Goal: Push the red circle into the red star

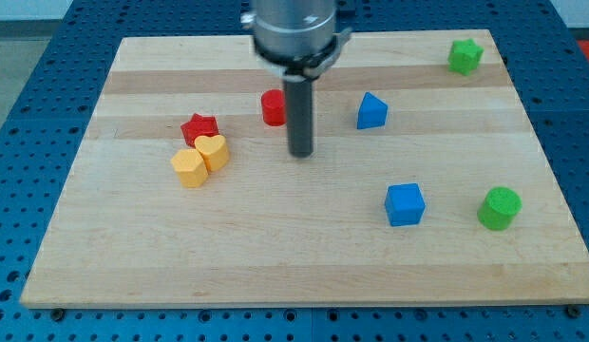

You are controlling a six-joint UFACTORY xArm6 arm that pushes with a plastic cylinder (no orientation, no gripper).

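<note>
The red circle (273, 107) stands on the wooden board, a little above the board's middle. The red star (199, 127) lies to its left and slightly lower, with a gap between them. My tip (301, 153) is on the board just right of and below the red circle, close to it; I cannot tell if they touch. The rod partly hides the circle's right side.
A yellow heart (213, 151) and a yellow hexagon-like block (189, 168) touch the red star's lower side. A blue triangle-like block (371, 111), a blue cube (405, 204), a green cylinder (500, 208) and a green star (465, 56) lie to the right.
</note>
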